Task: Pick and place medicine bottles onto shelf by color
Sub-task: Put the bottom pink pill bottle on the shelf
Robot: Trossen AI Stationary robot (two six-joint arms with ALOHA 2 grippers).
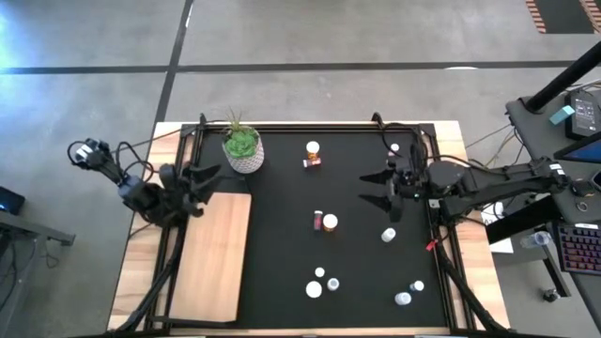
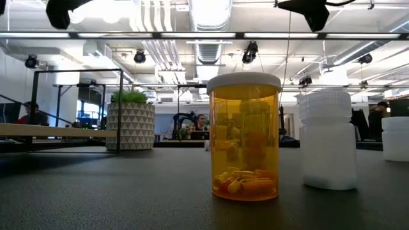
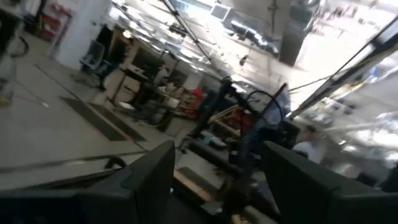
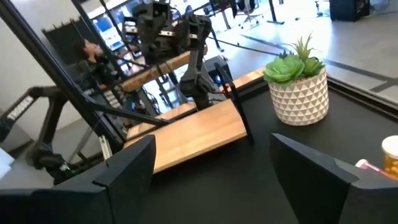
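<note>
Several small medicine bottles with white caps stand scattered on the black mat (image 1: 282, 244). An orange one (image 1: 313, 148) has a pink one (image 1: 311, 163) lying by it, a maroon one (image 1: 318, 219) lies mid-mat, and white ones (image 1: 389, 235) stand toward the near right. The light-wood shelf (image 1: 214, 253) lies at the mat's left. My left gripper (image 1: 208, 191) hovers open above the shelf's far end and points up into the room (image 3: 217, 180). My right gripper (image 1: 369, 188) hovers open above the mat's right part, facing the shelf (image 4: 214, 168).
A white patterned pot with a green plant (image 1: 242, 148) stands at the far left of the mat, next to the shelf's far end. A black frame (image 1: 310, 125) runs round the mat. In the low view an orange bottle (image 2: 245, 144) and a white one (image 2: 328, 140) stand close to the camera.
</note>
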